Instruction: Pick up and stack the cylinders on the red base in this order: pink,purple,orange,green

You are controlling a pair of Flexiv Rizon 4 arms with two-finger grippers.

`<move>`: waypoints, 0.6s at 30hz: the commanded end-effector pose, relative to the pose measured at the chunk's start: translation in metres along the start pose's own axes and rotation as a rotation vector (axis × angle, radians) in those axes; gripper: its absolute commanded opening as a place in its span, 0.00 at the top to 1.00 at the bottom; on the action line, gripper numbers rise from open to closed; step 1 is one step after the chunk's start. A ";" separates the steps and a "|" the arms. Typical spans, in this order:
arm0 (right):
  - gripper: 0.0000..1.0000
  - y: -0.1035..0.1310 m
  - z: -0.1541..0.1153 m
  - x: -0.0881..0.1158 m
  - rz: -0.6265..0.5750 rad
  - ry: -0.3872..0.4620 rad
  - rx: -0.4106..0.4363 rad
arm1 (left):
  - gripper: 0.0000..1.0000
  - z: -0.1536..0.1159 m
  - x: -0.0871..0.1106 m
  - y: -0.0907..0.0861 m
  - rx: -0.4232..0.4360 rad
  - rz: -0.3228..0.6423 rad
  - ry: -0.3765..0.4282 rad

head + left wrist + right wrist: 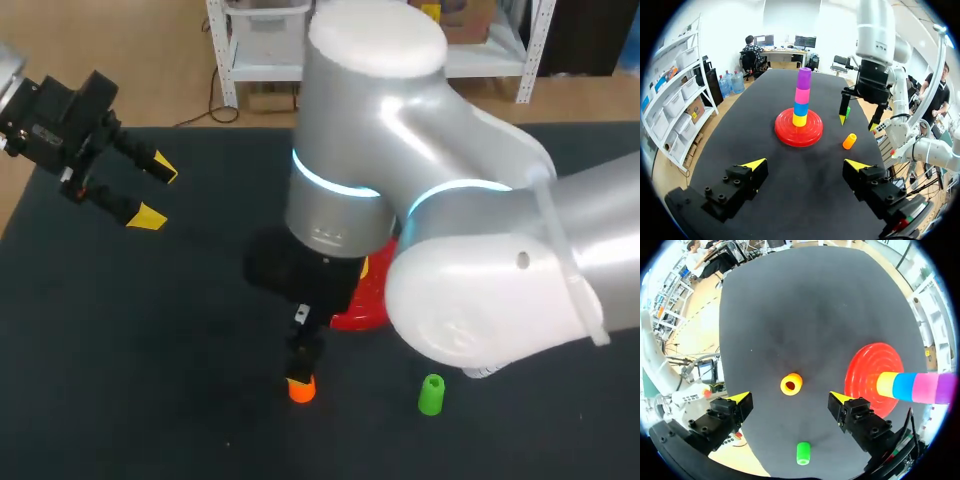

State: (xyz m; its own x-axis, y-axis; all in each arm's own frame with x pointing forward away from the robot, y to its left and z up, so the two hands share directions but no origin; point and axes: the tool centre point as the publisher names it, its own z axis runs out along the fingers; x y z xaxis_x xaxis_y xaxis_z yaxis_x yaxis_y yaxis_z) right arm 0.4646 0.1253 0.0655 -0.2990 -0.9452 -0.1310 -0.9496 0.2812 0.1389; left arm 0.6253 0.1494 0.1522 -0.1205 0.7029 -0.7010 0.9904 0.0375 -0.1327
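Orange cylinder point(301, 389) sits on the dark table point(150, 350) in the head view, near its front edge, directly under the black wrist end of the right arm point(480, 250), which crosses the middle and hides most of the red base point(362, 308). The green cylinder point(431, 394) stands apart to the right of the orange one. The left gripper point(157, 191) hangs over the far left corner, well apart from everything, with its yellow tips spread wide. From the left wrist, that same gripper has nothing between its wide-set fingers, and ahead of it the red base carries a stack: yellow cylinder point(799, 120) at the bottom, then blue cylinder point(800, 109), pink cylinder point(802, 95) and purple cylinder point(804, 78) on top. Beside the base the orange piece looks tilted on the cloth, and the right gripper point(858, 124) hangs just behind and above it, jaws parted, with the green piece partly hidden behind one finger. From the right wrist, the orange cylinder lies below the gap between the widely spread fingers, its hollow end facing the camera and neither finger touching it; the green one lies nearer the table's edge, and the base with its stack is off to one side.
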 end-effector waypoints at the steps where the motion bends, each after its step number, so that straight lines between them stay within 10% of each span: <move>1: 0.00 0.009 0.008 -0.009 -0.041 0.063 0.046 | 0.00 0.001 0.001 0.000 -0.002 0.002 -0.002; 18: 0.00 0.016 0.026 -0.008 -0.047 0.144 0.082 | 0.00 0.001 0.001 0.000 -0.002 0.002 -0.002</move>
State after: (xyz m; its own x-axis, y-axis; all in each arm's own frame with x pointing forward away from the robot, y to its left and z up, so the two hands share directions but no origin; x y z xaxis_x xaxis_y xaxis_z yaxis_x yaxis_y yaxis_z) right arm 0.4495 0.1383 0.0451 -0.2403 -0.9707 -0.0030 -0.9686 0.2395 0.0663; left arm 0.6253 0.1494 0.1522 -0.1206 0.7029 -0.7010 0.9904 0.0375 -0.1328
